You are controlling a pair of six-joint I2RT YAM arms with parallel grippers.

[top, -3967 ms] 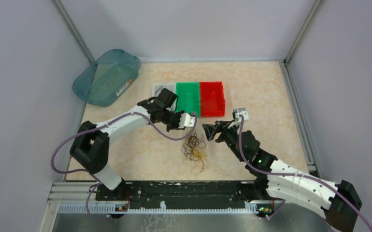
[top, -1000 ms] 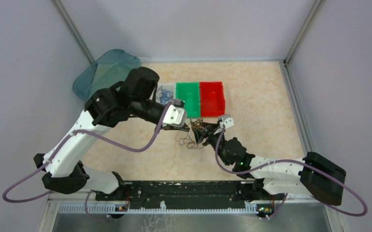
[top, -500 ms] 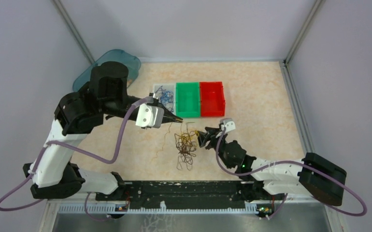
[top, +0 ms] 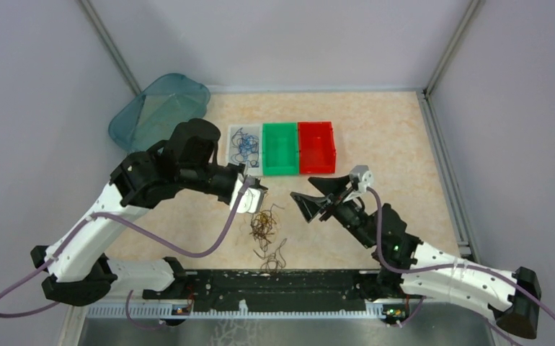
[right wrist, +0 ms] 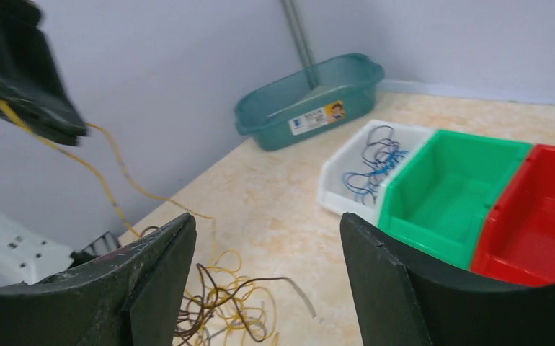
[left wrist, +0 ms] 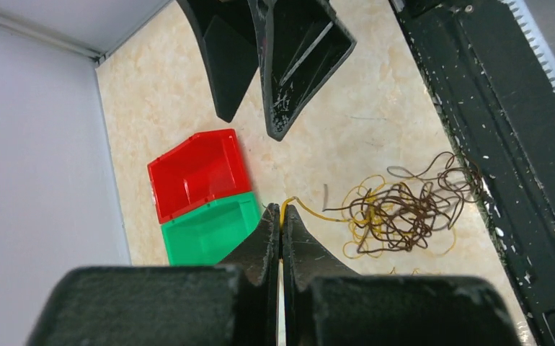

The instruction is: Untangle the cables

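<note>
A tangle of yellow and dark brown cables [top: 263,223] lies on the table near the front; it also shows in the left wrist view [left wrist: 404,210] and the right wrist view [right wrist: 217,303]. My left gripper [top: 256,196] is shut on a yellow cable [left wrist: 284,210] that trails down to the tangle; the strand also shows in the right wrist view [right wrist: 109,189]. My right gripper [top: 312,196] is open and empty, held above the table to the right of the tangle. Blue cables [top: 243,143] lie in the white bin [top: 233,155].
A green bin [top: 280,148] and a red bin [top: 316,146] stand side by side next to the white bin. A teal tub [top: 161,115] leans in the back left corner. A black rail [top: 274,285] runs along the table's near edge.
My left gripper has risen, still holding the yellow strand. My right gripper has risen. The tangle has dropped lower toward the front.
</note>
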